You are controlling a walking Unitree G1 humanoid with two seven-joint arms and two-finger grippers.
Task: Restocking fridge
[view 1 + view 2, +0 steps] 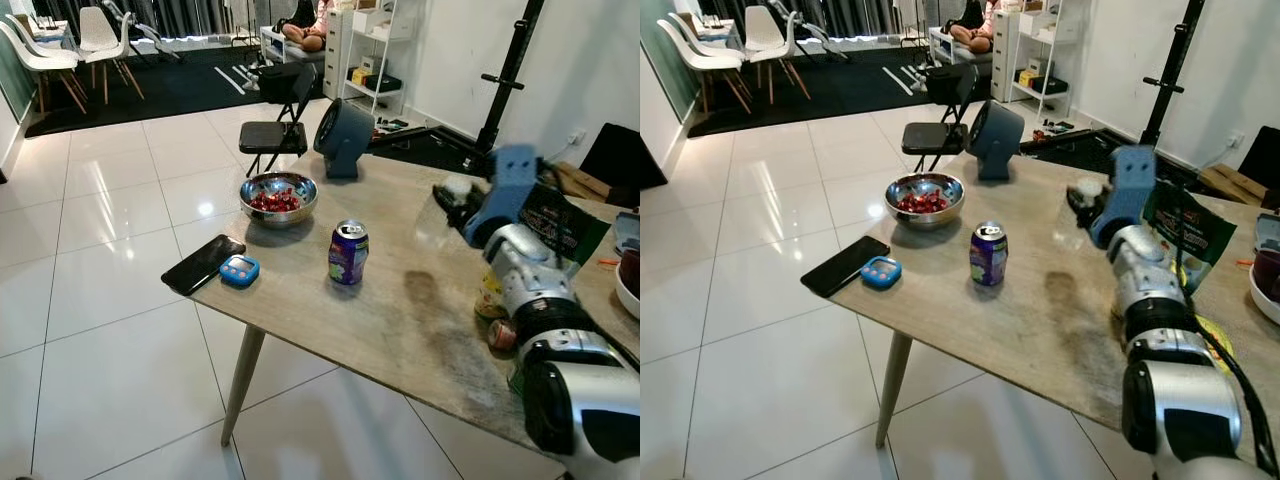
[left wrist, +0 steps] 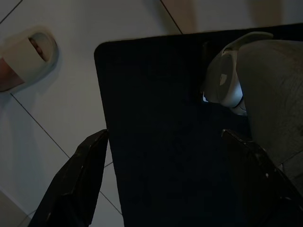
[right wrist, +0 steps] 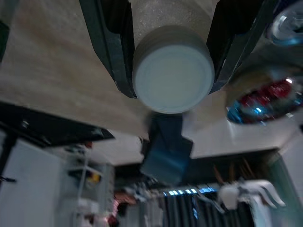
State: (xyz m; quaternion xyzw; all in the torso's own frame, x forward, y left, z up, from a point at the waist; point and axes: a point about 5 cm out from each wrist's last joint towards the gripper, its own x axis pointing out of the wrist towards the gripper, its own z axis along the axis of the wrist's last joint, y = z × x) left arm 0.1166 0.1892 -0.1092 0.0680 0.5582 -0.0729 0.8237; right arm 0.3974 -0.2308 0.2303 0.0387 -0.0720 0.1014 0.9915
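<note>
White-capped bottle point(image 3: 173, 75) is sitting clenched between the right gripper's point(image 1: 1087, 205) two black fingers, tilted over the table; the purple can point(image 1: 988, 254) is standing left of it, nearer this arm; the left gripper point(image 2: 165, 179) is hanging released over the floor.

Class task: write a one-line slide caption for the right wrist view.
Right gripper shut on white-capped bottle above the wooden table.
</note>
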